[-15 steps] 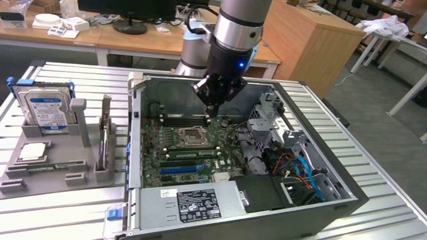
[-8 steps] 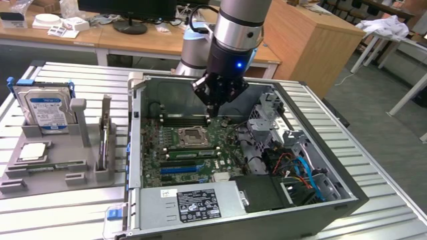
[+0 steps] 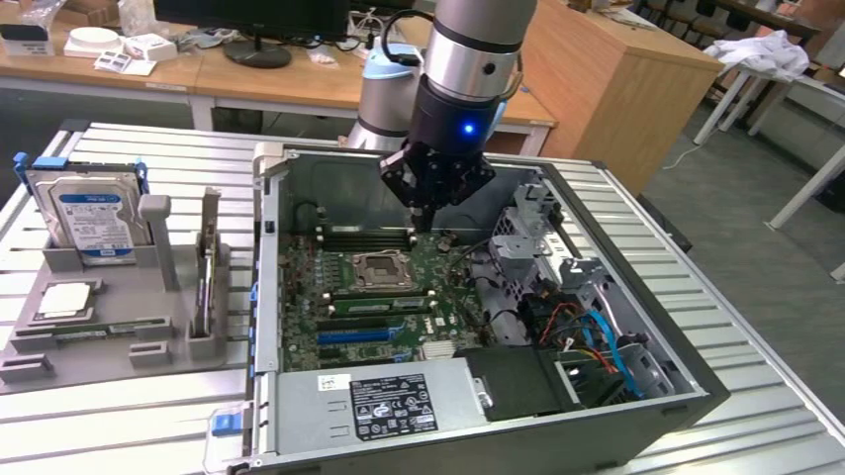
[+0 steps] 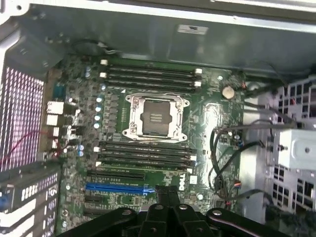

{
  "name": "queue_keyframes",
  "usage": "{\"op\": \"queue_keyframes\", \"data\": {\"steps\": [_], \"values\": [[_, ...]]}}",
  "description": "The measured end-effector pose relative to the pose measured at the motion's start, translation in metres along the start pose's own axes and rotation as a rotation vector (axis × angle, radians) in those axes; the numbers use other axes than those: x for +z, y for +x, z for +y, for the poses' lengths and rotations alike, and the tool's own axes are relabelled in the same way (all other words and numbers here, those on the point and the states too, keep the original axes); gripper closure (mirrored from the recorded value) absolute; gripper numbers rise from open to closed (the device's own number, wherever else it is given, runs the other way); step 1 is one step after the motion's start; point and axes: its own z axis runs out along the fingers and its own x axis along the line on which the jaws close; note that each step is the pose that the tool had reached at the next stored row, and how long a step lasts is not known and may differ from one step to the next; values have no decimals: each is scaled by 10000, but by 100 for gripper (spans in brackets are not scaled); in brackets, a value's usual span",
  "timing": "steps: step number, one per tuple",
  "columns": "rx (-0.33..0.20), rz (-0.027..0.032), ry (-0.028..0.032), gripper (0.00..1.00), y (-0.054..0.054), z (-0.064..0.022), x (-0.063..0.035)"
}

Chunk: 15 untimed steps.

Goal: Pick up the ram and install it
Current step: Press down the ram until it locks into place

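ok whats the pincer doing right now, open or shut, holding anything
pincer: shut, fingers together, nothing seen between them, above the motherboard inside the open computer case.

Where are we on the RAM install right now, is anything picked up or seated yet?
Done: nothing I can confirm; the memory slots by the case wall look empty. In hand: nothing; the gripper is shut and empty, hanging over the motherboard inside the case. Left: what looks like the ram lies in the grey holder outside the case, so pickup and seating remain.
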Motion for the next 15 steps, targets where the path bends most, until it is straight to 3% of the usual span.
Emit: {"op": "queue_keyframes", "data": {"steps": [8,15], "values": [[182,-8,0,89,4,1,1],[265,20,-16,89,20,1,-1]]}}
